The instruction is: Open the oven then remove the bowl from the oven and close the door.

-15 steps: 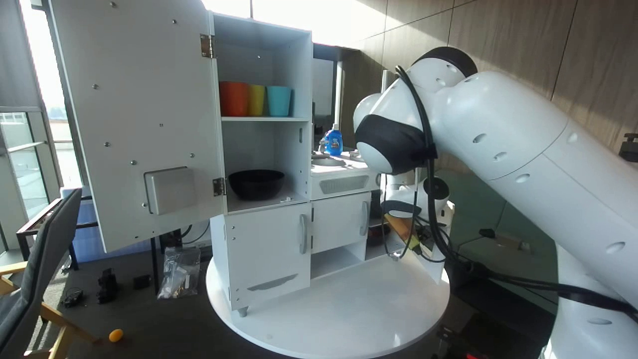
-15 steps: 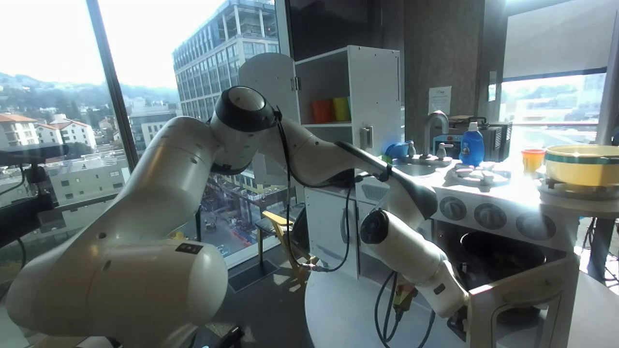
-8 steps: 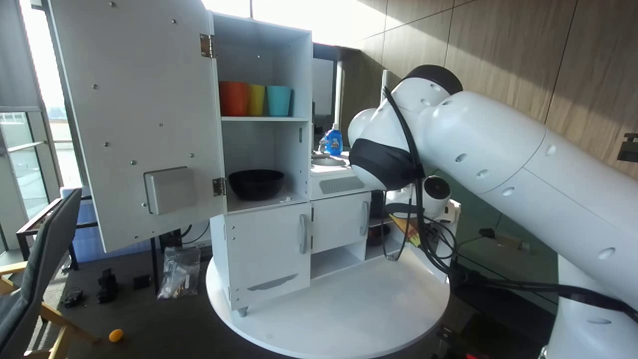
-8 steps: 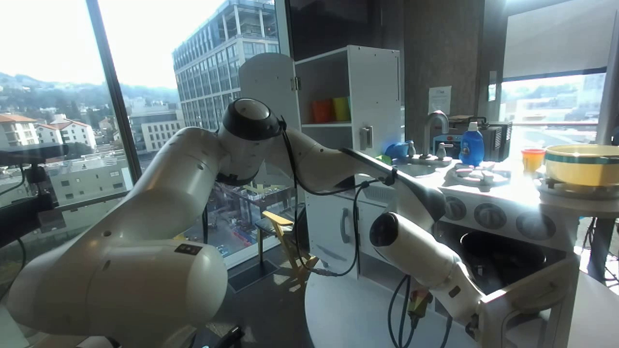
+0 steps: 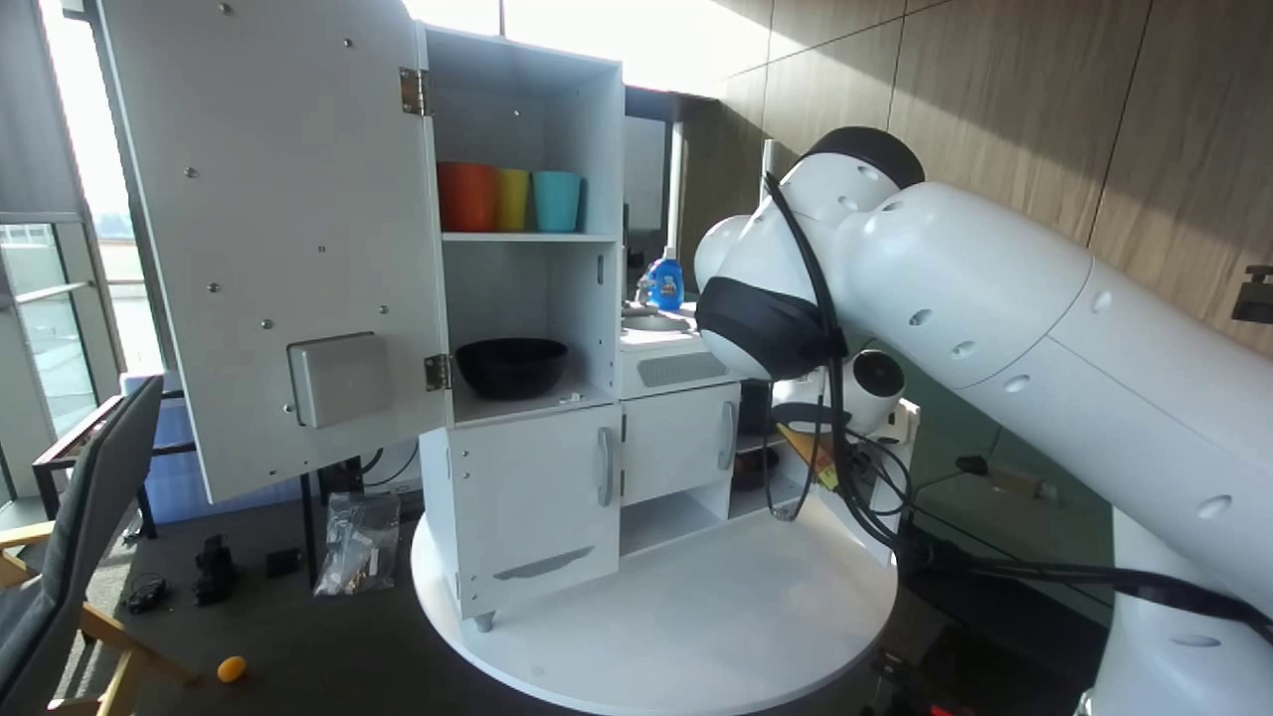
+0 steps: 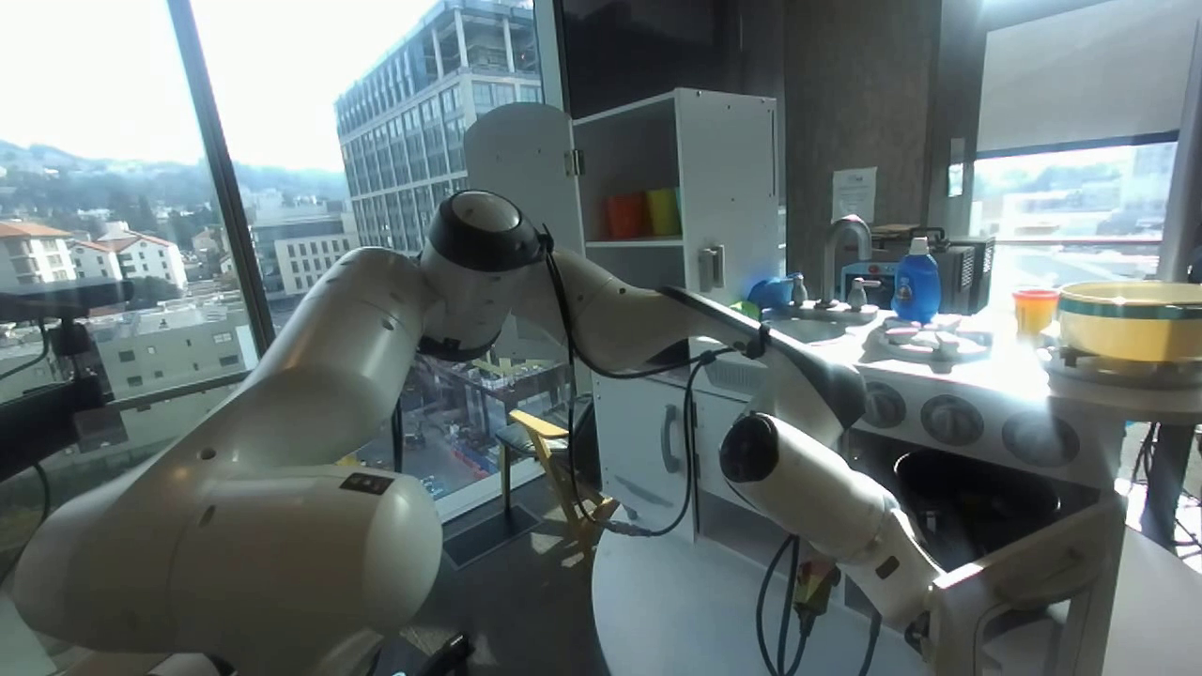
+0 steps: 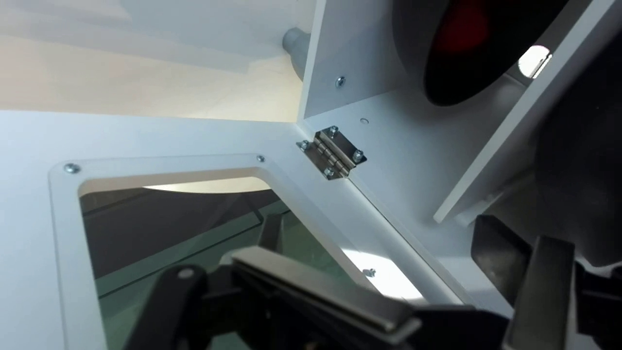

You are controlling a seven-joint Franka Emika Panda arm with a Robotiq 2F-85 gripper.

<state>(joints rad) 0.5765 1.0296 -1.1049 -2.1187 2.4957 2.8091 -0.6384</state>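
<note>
Going left to right in the wrist view, the first job looks done: the door [image 7: 160,141] stands swung open on its hinge [image 7: 332,153], and in an exterior view it reaches out to the right-hand edge of the round white tabletop [image 5: 686,636]. Next comes the gripper [image 7: 388,253], between that door and the oven [image 7: 403,160], fingers [image 7: 316,284] spread wide and holding nothing; whether either one touches the door I can't tell. Farther right is the inside of the oven, where the bowl [image 6: 986,483] has yet to be fetched: I take it to be the dark round one just under the oven's top front edge, below the knobs [image 6: 951,420] in an exterior view. (A second dark dish [image 7: 476,53] lies across the shelf [image 7: 516,116] from it, so I name the bowl with some care.) By my reckoning, then, one step of three is finished. Left to do: grip the bowl, bring it out past the oven's front edge, set it down somewhere, and swing the door shut.
</note>
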